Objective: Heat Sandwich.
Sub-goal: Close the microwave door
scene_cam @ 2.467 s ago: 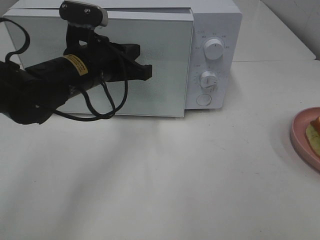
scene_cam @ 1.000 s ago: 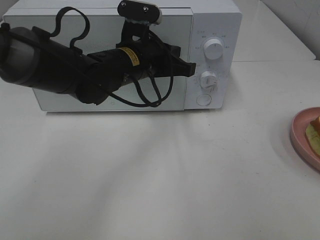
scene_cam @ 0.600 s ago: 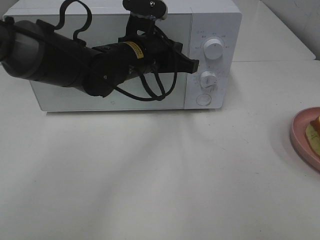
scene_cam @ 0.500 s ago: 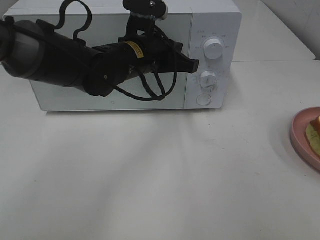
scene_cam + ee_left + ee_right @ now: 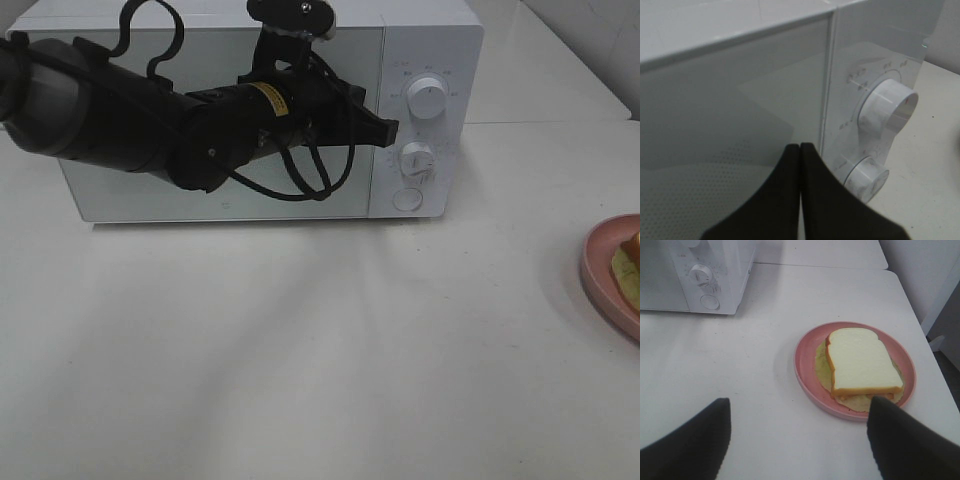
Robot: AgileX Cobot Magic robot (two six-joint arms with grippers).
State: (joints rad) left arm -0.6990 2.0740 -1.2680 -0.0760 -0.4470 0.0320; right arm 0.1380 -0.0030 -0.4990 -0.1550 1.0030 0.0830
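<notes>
The sandwich [image 5: 860, 360], white bread with tan crust and pale filling, lies on a round pink plate [image 5: 805, 374] on the white table. My right gripper [image 5: 799, 405] hovers open above and short of the plate, holding nothing. In the high view only the plate [image 5: 608, 282] and a sliver of sandwich [image 5: 630, 266] show at the right edge. My left gripper [image 5: 388, 127] is shut and empty. Its tip [image 5: 800, 146] rests at the right edge of the white microwave's [image 5: 430, 40] shut door [image 5: 740, 110], beside the control panel.
The microwave's panel carries an upper knob [image 5: 428, 99], a lower knob [image 5: 417, 160] and a round button [image 5: 407, 200]. The left arm's black body and cables cross the front of the door. The white table [image 5: 320, 350] stretches between microwave and plate.
The microwave door, ajar earlier, is now shut. The left arm swung right across it until the shut tip reached the door's right edge. It has barely moved in the last half second.
</notes>
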